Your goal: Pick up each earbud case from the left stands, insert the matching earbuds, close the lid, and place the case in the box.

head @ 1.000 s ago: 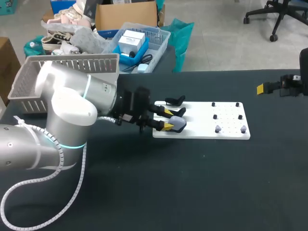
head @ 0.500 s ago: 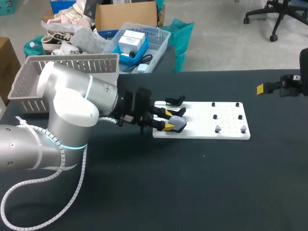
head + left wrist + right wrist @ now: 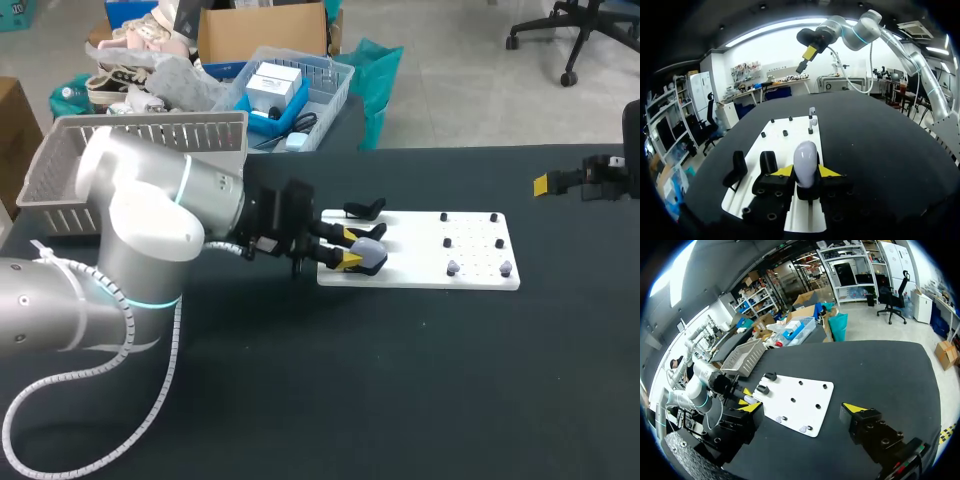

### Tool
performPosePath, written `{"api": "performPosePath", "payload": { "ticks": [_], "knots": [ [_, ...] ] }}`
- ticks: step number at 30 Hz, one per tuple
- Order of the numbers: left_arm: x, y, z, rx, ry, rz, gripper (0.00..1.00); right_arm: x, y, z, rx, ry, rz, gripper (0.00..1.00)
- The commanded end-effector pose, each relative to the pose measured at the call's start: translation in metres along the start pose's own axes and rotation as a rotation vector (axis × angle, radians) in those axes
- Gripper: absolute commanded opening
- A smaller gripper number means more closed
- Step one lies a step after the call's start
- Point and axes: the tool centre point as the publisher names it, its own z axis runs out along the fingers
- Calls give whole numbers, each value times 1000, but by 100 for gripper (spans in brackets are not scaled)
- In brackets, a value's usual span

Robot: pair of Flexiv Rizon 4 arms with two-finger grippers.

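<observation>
Centre frame, the left gripper (image 3: 350,249) clamps the grey earbud case (image 3: 373,258) at its stand on the white board (image 3: 470,262), apparently to lift it, while the right gripper (image 3: 802,407) hangs spread and empty at the right edge.

**Q:** how are the cams placed on this rig?

**A:** head cam sits high behind the robot. It looks down on the table (image 3: 400,400) from a fair way off, with the whole white board (image 3: 478,255) in frame.

**Q:** and the wrist ones?

**A:** left wrist cam rides just behind the left gripper (image 3: 806,171), really near, with the earbud case (image 3: 805,157) pinched right in front of it. It faces along the board toward the right arm (image 3: 862,31) at the far right. right wrist cam looks past the right gripper (image 3: 804,407) from well off, facing back left at the left arm (image 3: 695,384). all three share the board, and the two wrist cams face each other.
</observation>
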Motion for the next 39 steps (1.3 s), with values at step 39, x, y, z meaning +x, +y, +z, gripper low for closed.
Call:
{"api": "performPosePath", "payload": {
  "ticks": [39],
  "knots": [
    [-99,-40,-65,-41,-353,-93,0,0,-1,1,-2,0,-1,100]
  ]
}}
